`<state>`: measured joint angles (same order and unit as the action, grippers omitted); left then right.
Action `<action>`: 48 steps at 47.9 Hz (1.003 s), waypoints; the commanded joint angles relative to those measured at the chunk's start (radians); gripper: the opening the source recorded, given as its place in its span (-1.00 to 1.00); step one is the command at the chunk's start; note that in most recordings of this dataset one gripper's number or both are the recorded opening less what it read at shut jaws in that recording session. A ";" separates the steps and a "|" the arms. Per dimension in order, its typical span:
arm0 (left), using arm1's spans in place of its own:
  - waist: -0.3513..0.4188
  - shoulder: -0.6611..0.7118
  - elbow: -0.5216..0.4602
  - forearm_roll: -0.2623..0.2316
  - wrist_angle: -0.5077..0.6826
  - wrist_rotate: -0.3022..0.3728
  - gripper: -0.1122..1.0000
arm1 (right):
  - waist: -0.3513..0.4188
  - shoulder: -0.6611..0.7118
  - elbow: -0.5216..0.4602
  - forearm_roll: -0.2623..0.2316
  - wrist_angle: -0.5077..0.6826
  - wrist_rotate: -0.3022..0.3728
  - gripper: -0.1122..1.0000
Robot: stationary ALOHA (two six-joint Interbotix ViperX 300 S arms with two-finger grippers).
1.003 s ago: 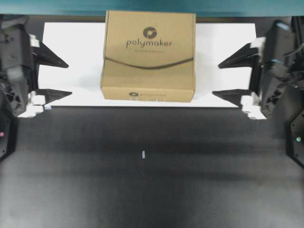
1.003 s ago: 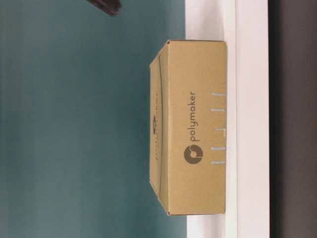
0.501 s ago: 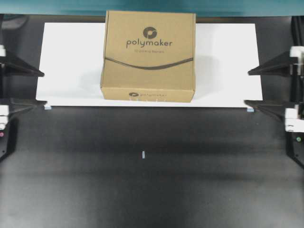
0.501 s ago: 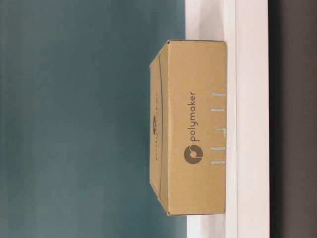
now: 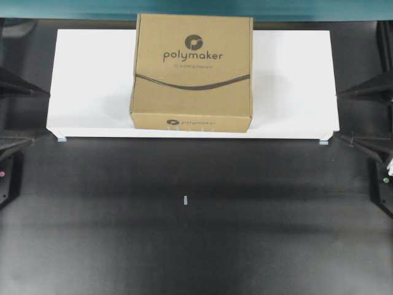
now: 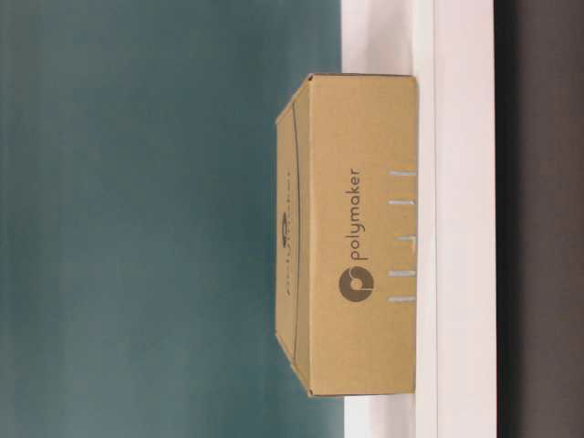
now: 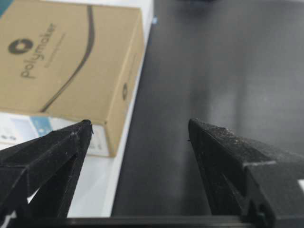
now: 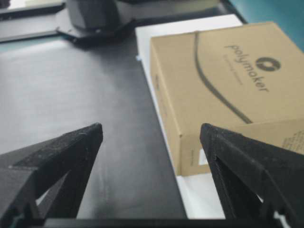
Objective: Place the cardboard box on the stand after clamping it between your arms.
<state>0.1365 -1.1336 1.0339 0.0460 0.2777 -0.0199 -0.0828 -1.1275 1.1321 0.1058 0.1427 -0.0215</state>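
A: Box (image 5: 191, 70) first: where is it, relative to the claws?

B: Start from each claw and look outward. In the left wrist view the left claw (image 7: 137, 130) has both fingers spread wide with nothing between them, only dark surface (image 7: 213, 71) ahead. The box lies beyond, off to that view's left, on the white stand (image 7: 118, 180). In the right wrist view the right claw (image 8: 149, 133) is just as wide open and empty, with the box beyond it on that view's right.

A: So neither is touching it?

B: No. From overhead the left claw (image 5: 24, 114) is at the far left edge and the right claw (image 5: 365, 117) at the far right edge, each just outside an end of the stand (image 5: 92, 80) and well apart from the box.

A: And the box itself?

B: It sits flat about midway along the stand, its front face close to the stand's front edge. The table-level view shows it resting squarely on the white top, with teal wall (image 6: 137, 219) behind.

A: Which arm is nearer?

B: Neither, really. The box is between them, roughly equally far from both. It's square from above, so there's no long axis to choose. Its left and right faces point at the claws.

A: Then the task?

B: I'd judge it done: box placed, arms clear. Any further clamp would mean both coming straight inward along the stand.
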 commanded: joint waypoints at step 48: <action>-0.003 0.015 -0.002 0.000 -0.044 0.000 0.64 | 0.078 0.006 0.029 0.002 -0.052 0.032 0.61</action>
<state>0.1350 -1.1305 1.0446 0.0445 0.2424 -0.0199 -0.0276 -1.1275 1.1628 0.1043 0.0997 0.0031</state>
